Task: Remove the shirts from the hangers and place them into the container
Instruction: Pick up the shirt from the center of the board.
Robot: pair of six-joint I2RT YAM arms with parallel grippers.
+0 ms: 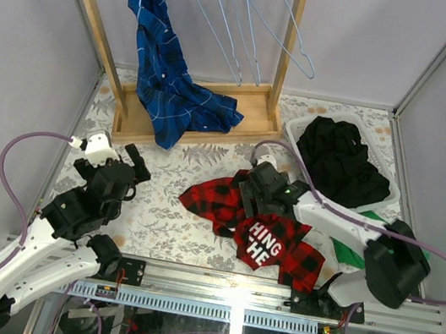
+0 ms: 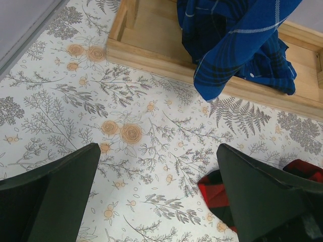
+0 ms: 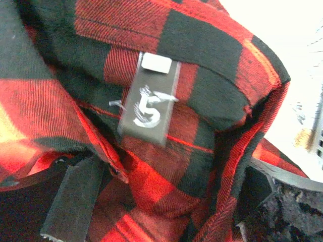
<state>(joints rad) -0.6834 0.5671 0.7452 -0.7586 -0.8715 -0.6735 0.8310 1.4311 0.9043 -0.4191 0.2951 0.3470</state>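
Folds of red-and-black plaid shirt bunch between right end effector's spread fingers; left end effector released

- top: high above the near edge, looking down on the whole counter
- left wrist: raised, faces the blue plaid shirt
- right wrist: right up on the red-and-black plaid shirt, which shows in all three

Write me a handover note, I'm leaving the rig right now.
Left tool: open, empty, above the floral table.
Right tool: open, straddling the red-and-black plaid shirt, which lies on the table.
Done: black shirts in the white lattice plastic basket; three light-blue wire hangers bare.
Left: basket the red shirt; unhang the blue plaid shirt.
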